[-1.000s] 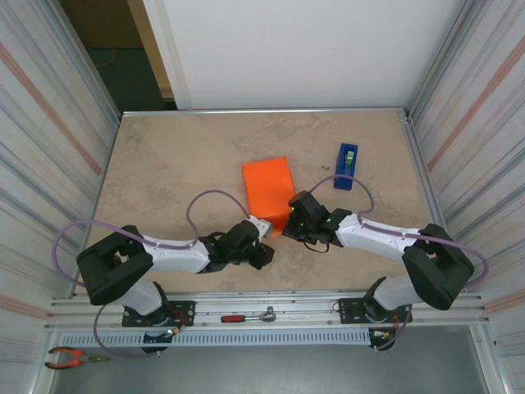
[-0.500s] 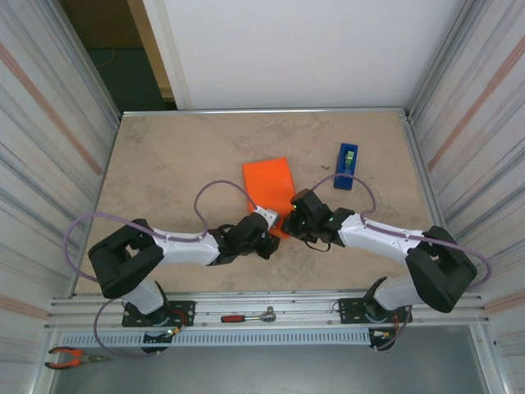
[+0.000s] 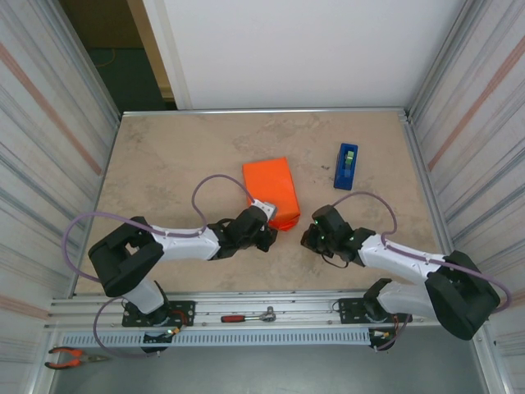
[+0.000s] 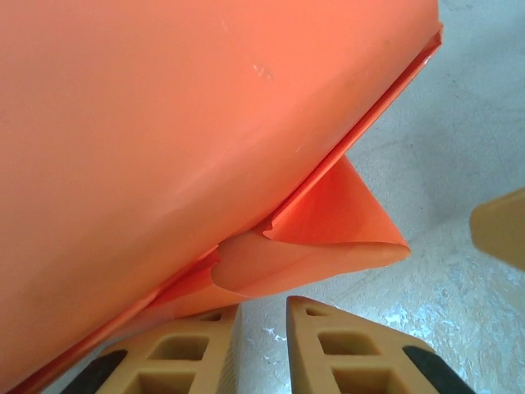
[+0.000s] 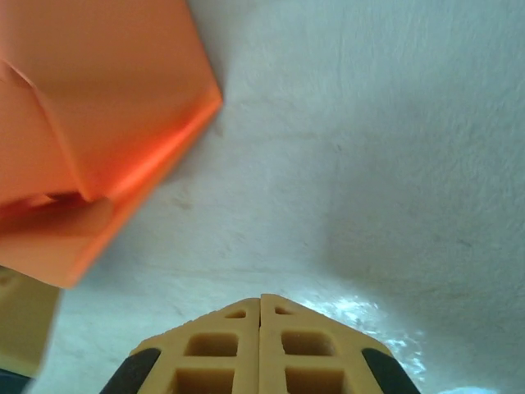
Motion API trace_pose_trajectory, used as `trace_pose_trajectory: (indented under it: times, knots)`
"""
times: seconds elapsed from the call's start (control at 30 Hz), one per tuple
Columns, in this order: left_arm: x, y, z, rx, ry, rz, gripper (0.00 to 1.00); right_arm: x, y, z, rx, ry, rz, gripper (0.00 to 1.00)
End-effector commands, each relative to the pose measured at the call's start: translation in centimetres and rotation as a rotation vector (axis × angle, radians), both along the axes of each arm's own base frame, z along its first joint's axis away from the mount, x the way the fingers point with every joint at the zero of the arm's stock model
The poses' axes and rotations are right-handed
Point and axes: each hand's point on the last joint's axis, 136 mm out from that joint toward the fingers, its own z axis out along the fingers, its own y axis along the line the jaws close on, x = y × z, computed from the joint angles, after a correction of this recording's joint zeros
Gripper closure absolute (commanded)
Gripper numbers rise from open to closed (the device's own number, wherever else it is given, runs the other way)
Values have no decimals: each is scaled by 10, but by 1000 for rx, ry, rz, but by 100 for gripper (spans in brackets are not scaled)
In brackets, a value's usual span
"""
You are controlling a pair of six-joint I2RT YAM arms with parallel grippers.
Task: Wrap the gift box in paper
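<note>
Holding my left pincer (image 3: 264, 233) low at the near end of the paper (image 3: 269, 187), I have its fingers a little apart. In my left wrist view the bench (image 3: 164, 164) shows through the narrow gap and I see nothing caught between them. The paper is bright orange and folded into a box shape near the middle of the bench, long side running away from me, and whatever it covers is hidden. Close up, its smooth top face (image 4: 164, 123) slopes across most of my left wrist view. A loose flap (image 4: 328, 222) curls out from under its folded edge, just above my left fingertips (image 4: 197, 349), and I cannot tell whether it rests on them. My right pincer (image 3: 312, 239) is closed, the two fingers pressed together tip to tip (image 5: 261, 308) over bare bench. It sits near the parcel's near right corner and clear of it, and that folded corner (image 5: 98, 107) lies up and to the left in my right wrist view. A blue tape dispenser (image 3: 346, 167) stands on the bench well to the right of the paper, apart from both arms.
</note>
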Motion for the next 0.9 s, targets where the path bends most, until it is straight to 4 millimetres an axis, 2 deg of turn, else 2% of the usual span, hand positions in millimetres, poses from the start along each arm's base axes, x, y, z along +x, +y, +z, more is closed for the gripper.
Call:
trace_pose_trajectory:
  times: [0.0,0.47,0.7,0.87]
  knots:
    - [10,2,7,15,-33,22,78,9,16,11,59,-99,18,100]
    - [14,0,10,19,-36,20,78,33,52,-2,81,-189,34,100]
    - [14,-2,16,15,-42,8,78,53,66,4,80,-233,44,100]
    - [13,-1,22,3,-46,9,78,69,66,8,86,-248,35,100]
